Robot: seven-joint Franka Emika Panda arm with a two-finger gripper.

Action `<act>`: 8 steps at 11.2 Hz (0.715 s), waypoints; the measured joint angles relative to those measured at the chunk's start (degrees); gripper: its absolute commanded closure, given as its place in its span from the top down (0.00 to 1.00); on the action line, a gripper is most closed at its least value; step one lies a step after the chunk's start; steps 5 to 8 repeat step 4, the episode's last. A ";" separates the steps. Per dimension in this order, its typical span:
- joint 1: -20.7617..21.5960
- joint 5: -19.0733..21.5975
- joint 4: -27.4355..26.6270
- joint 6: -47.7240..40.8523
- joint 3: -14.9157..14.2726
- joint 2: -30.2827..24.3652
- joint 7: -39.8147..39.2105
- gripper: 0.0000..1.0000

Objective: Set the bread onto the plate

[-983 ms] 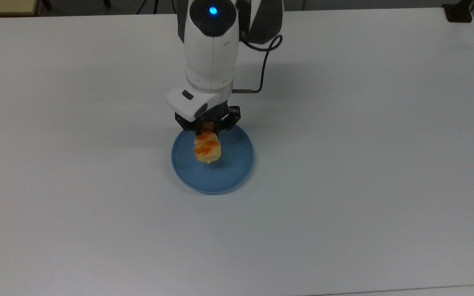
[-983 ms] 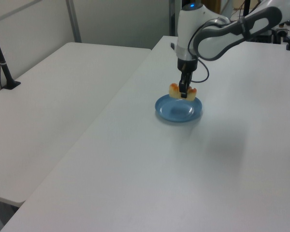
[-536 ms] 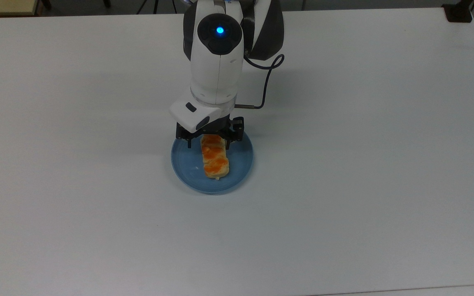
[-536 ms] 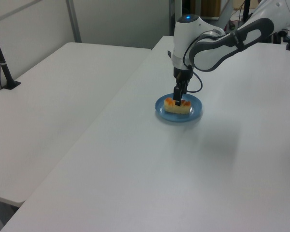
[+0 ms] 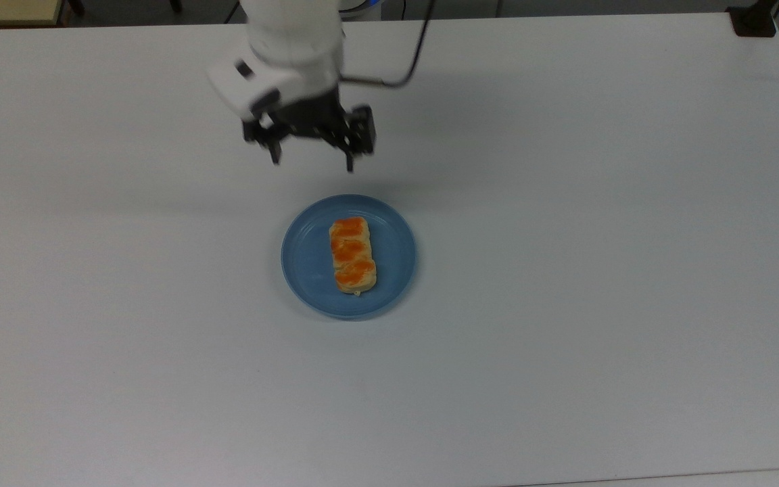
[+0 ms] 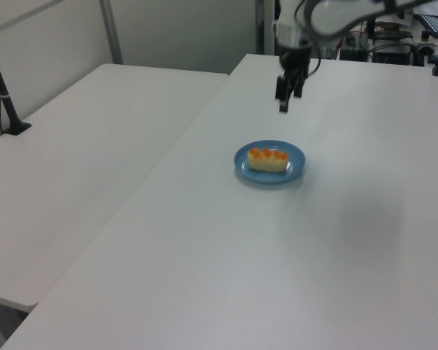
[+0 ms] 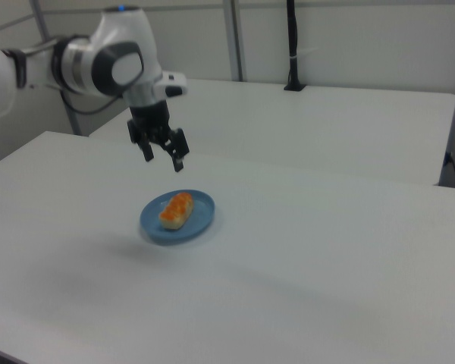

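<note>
The tool (image 5: 310, 161) has let go of the bread (image 5: 351, 255) and risen clear, its jaws now wide and empty. The bread lies flat on the plate (image 5: 305, 264), mid-tabletop (image 5: 599, 270), well apart from the tool. The task looks complete.

The gripper (image 5: 312, 161) (image 6: 285, 104) (image 7: 164, 160) hangs in the air with its two black fingers (image 5: 349, 162) pointing down and spread wide apart, nothing between them. Above the fingers sits the black gripper body, and above that the white wrist (image 5: 281, 57) (image 7: 148, 87). In the right view the white and grey arm (image 7: 76, 64) reaches in from the right view's left, bends at a rounded joint, and drops to the wrist.
</note>
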 measured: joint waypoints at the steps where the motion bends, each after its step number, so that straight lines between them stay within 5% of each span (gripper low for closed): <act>1: -3.63 0.00 0.03 -3.55 2.08 -3.63 0.00 1.00; 3: -8.27 0.00 -0.03 -7.81 4.29 -8.44 -0.02 1.00; 8: -8.99 0.00 0.01 -9.37 4.61 -9.60 -0.02 1.00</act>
